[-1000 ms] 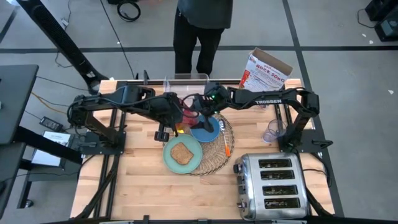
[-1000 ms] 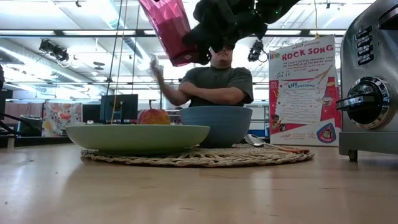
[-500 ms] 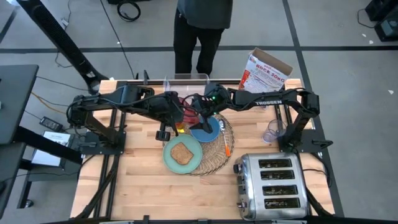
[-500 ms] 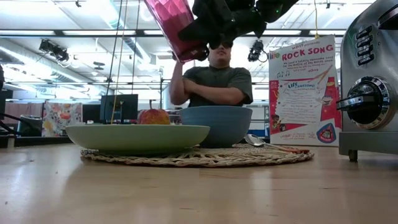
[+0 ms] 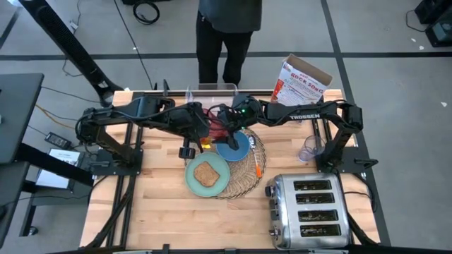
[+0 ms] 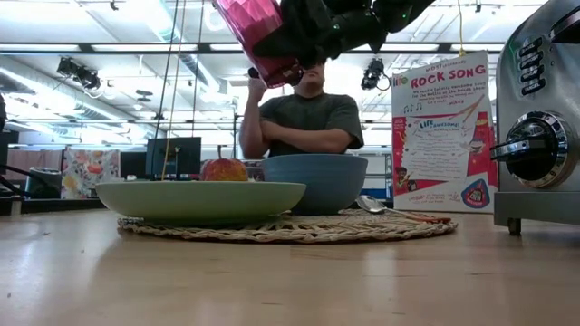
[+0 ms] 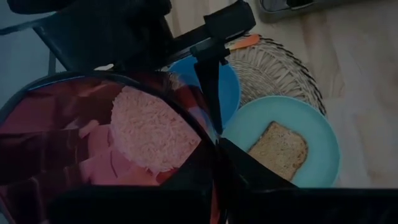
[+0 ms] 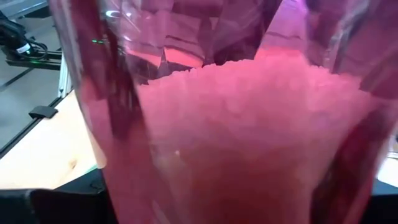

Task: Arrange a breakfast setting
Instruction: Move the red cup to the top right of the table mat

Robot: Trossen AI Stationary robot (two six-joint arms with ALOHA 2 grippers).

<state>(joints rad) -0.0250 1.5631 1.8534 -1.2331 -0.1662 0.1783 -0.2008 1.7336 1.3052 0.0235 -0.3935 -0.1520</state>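
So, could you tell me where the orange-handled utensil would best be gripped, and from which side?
Grip the orange-handled utensil at mid-handle, coming straight down. It lies flat on the woven placemat's edge nearest the toaster, handle exposed and clear of the blue bowl, so fingers could likely straddle it.

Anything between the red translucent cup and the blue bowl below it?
Nothing visible. The red translucent cup is held aloft by the right gripper, tilted above the blue bowl. The gap under it looks open, and the bowl's mouth is uncovered.
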